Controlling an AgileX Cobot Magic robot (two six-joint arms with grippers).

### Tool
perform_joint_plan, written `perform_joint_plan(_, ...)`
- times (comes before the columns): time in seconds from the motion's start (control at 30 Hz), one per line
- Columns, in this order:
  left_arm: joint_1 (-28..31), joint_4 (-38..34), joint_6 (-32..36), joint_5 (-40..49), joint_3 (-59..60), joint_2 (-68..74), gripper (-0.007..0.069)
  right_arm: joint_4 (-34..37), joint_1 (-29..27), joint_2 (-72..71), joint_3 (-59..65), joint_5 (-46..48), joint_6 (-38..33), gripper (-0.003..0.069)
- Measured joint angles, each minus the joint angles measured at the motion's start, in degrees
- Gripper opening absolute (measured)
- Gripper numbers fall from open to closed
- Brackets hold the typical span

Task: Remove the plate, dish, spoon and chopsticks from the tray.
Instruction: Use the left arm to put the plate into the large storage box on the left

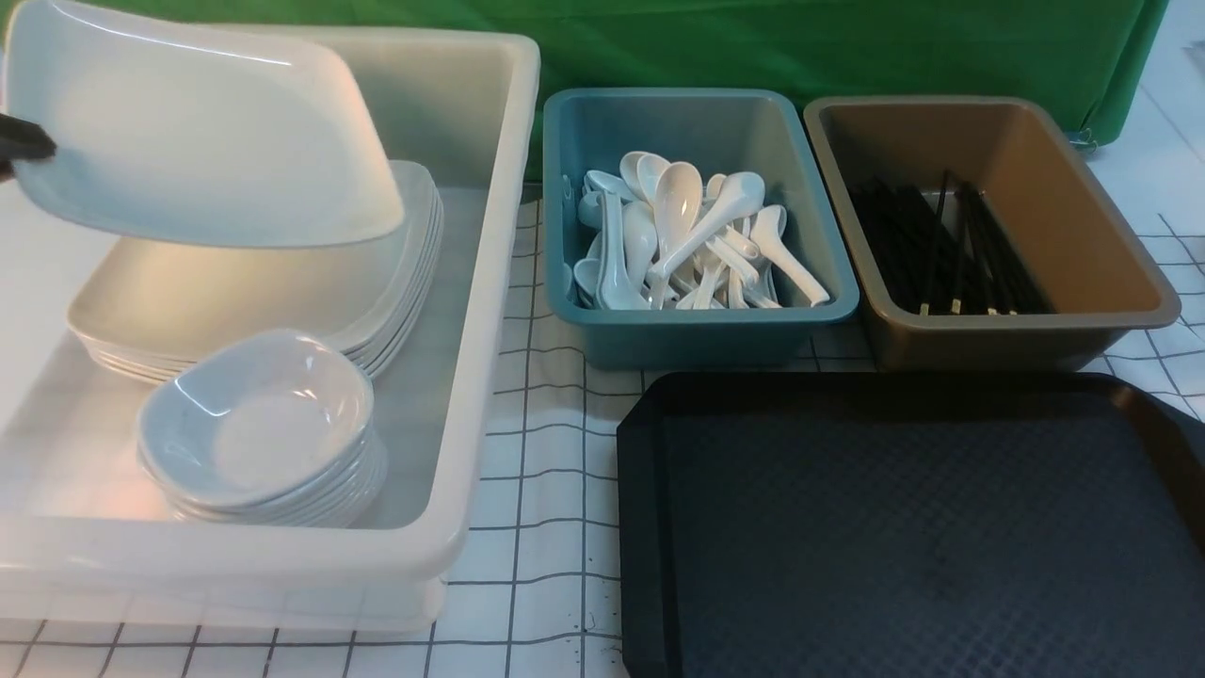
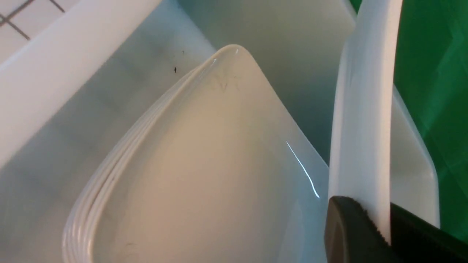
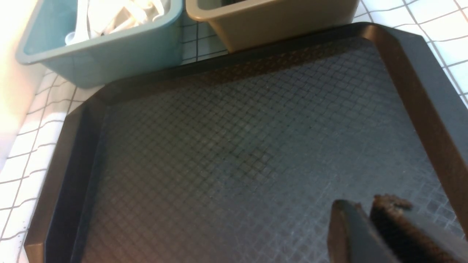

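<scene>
Left pincer (image 2: 384, 223) grips the plate (image 1: 198, 132) by its rim, tilted above the plate stack (image 1: 235, 301) in the white bin (image 1: 490, 282), w/ the dish stack (image 1: 259, 424) in front. Right pincer (image 3: 369, 215), narrowly parted and holding nothing, hangs over the tray (image 1: 904, 527). Teal tub (image 1: 697, 330) w/ spoons (image 1: 678, 235) and brown tub (image 1: 988, 344) w/ chopsticks (image 1: 941, 245) stand just behind the tray's far edge.

A white table surface ruled with thin dark grid lines (image 1: 546, 490) is carrying four things; a large white plastic bin (image 1: 490, 282) is sitting at the left; a teal plastic tub (image 1: 697, 330) and a brown plastic tub (image 1: 1017, 339) are standing side by side farther back; a black rectangular textured plastic tray (image 1: 904, 527) is lying just in front of them.
</scene>
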Motion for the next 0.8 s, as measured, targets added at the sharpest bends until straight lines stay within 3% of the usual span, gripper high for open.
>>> perform_joint_plan(0.27,-7.34,0.97,-3.28,-10.97,1.68,1.31,0.0021,0.0,0.0,0.0,0.0,0.0,0.05,0.0159)
perform_joint_plan(0.4,-11.17,1.14,-10.82,-18.51,4.97,1.44,0.0021,0.0,0.0,0.0,0.0,0.0,0.05,0.0168)
perform_joint_plan(0.57,-12.67,1.09,-14.84,-23.79,7.58,2.0,0.0017,0.0,0.0,0.0,0.0,0.0,0.05,0.0177)
perform_joint_plan(0.8,-12.8,1.33,-15.82,-24.23,9.52,2.06,0.0015,0.0,0.0,0.0,0.0,0.0,0.0,0.0178)
